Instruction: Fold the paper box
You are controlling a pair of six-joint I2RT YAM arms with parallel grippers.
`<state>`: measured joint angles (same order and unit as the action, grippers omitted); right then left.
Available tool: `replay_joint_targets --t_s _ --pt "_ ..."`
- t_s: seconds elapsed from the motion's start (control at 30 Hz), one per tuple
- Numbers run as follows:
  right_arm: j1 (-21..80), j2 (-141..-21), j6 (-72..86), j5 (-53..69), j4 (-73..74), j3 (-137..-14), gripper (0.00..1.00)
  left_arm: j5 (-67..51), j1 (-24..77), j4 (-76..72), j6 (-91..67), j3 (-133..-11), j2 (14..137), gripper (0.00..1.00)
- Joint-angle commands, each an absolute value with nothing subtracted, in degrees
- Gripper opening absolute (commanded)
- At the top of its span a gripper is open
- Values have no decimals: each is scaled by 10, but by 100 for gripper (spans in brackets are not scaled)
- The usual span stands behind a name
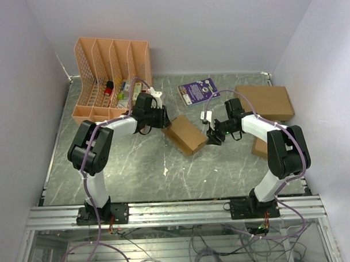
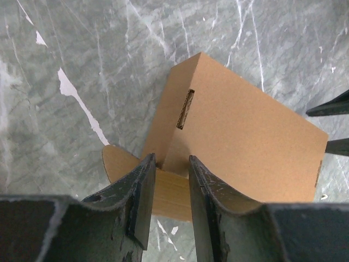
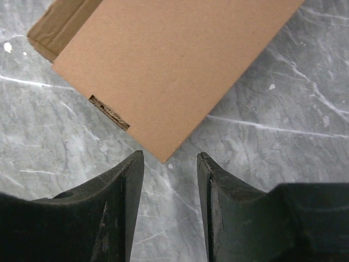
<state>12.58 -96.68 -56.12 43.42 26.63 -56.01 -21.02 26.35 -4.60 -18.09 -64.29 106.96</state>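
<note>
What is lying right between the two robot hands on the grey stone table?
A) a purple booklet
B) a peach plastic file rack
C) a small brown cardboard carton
C: the small brown cardboard carton lies in the middle, with the left gripper at one end of it and the right gripper at the other.

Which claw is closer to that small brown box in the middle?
Left. The left gripper is over the end flap of the paper box; the right gripper sits just off its opposite corner, not touching.
</note>
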Motion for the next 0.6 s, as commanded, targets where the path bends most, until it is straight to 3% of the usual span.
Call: replay_joint_targets --t_s 0.0,0.57 --pt "126 -969 -540 409 237 -557 43 -229 263 -59 -186 -626 1060 41" --pt "126 -953 -508 329 208 -558 41 -226 292 -115 -240 -521 973 38"
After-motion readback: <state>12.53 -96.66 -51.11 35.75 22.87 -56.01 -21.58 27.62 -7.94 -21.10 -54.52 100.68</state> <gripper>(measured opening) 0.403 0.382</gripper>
